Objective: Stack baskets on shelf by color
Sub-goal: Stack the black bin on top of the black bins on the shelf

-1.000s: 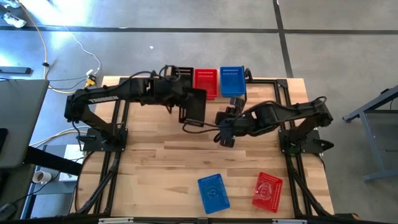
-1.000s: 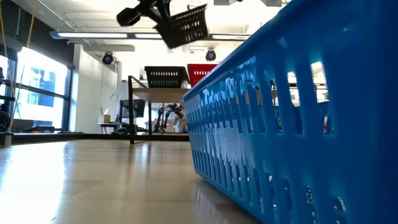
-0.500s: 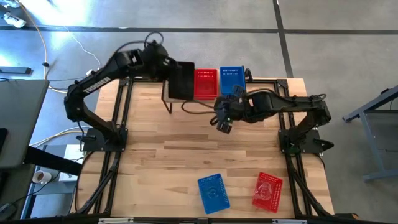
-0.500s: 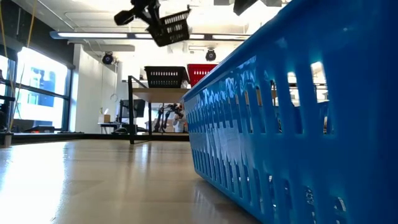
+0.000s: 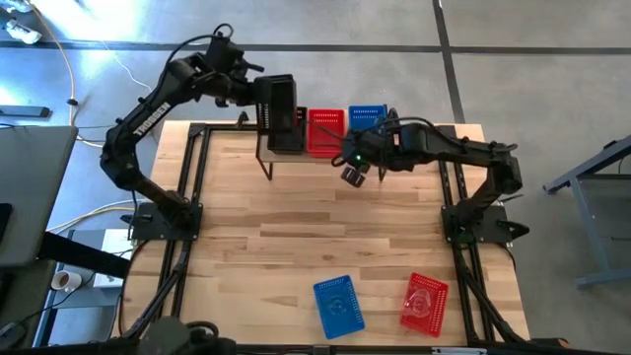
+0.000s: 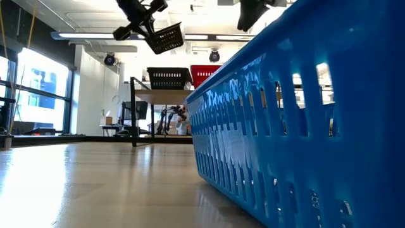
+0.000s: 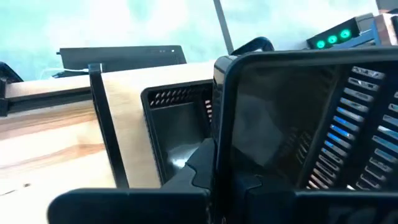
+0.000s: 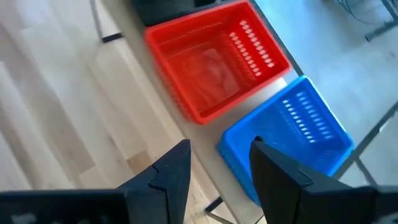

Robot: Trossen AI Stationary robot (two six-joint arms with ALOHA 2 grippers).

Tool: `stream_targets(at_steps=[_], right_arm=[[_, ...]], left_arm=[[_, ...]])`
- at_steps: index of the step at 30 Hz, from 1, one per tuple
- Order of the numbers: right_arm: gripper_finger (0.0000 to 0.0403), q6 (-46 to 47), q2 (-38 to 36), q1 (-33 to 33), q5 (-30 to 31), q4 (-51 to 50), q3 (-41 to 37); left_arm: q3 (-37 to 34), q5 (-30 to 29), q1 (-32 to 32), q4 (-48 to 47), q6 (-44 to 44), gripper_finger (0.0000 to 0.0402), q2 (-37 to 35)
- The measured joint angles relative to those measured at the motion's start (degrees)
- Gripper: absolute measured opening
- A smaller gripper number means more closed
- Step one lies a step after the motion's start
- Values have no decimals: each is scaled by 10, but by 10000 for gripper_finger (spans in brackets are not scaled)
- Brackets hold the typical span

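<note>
Grey concrete floor surrounds a light wooden table [image 5: 296, 256] framed by black rails. At the table's far edge stands the shelf [image 5: 268, 150], a low riser on thin black legs. On its plank sit a black basket [image 7: 177, 127] at the left end, a red basket [image 5: 325, 131] in the middle and a blue basket [image 5: 367, 118] at the right end, side by side and open upward. The right wrist view shows the red and blue ones just beside each other.

The left gripper [image 5: 254, 91] is raised above the left end of the shelf with its jaws closed on the rim of another black basket [image 5: 283, 113]. That basket hangs tilted over the black one on the shelf; in the low view it is clearly in the air, well above the shelf's baskets. The left wrist view shows the held basket's wall clamped close in front of the camera, with the shelf's black basket below it.

The right gripper [image 5: 355, 173] hovers just in front of the shelf, near the red and blue baskets, with its jaws apart and nothing between them.

At the near edge of the table lie two more baskets, upright and near each other: a second blue basket [image 5: 338, 305] and a second red basket [image 5: 424, 303]. The blue one fills much of the low view.
</note>
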Motion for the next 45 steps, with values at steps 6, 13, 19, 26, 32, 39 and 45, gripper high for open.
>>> stream_targets(at_steps=[6,13,19,26,32,39,45], right_arm=[[149,25,0,-29,-1,0,0],[149,28,0,-48,-18,0,0],[149,5,0,-61,-25,0,0],[149,-23,0,-70,-25,0,0],[149,-37,0,-70,-26,0,0],[149,-42,0,-70,-27,0,0],[149,-47,0,-70,-28,0,0]], left_arm=[[0,36,30,-12,23,0,18],[0,63,16,-14,13,0,32],[0,57,-3,-32,-29,0,33],[0,37,-10,-42,-70,0,35],[0,46,-10,-42,-91,0,53],[0,61,-9,-42,-92,0,84],[0,62,-3,-42,-81,0,92]])
